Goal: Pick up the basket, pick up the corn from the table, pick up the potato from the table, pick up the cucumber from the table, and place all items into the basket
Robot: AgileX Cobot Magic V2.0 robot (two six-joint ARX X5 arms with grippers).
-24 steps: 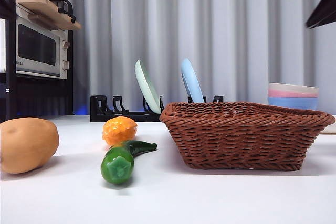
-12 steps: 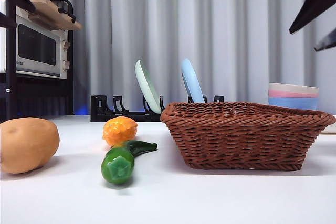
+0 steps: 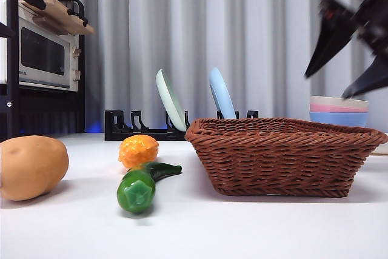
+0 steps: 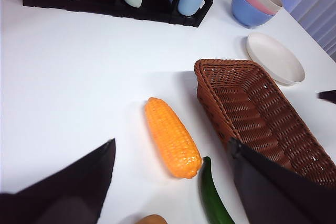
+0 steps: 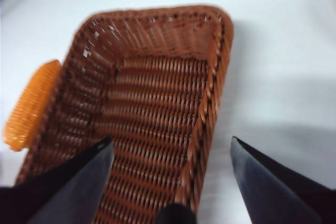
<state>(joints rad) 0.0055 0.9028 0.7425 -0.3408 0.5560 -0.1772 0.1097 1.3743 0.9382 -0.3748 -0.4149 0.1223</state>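
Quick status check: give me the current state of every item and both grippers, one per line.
basket: upright on table, nothing inside
corn: lying on table, untouched
potato: on table, untouched
cucumber: lying on table beside corn
right gripper: open, above basket
left gripper: open, high on the potato's side

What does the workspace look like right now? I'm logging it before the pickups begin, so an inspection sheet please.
Surface: white table, dry.
Job's things: basket empty; corn, cucumber and potato lying on the table beside it.
Clutter: stacked bowls, white plate, dish rack holding two plates.
Grippers: right pincer open above the basket; left pincer open high on the potato's side.
Cables: nothing seen.
Surroundings: grey curtain, microwave on shelf.
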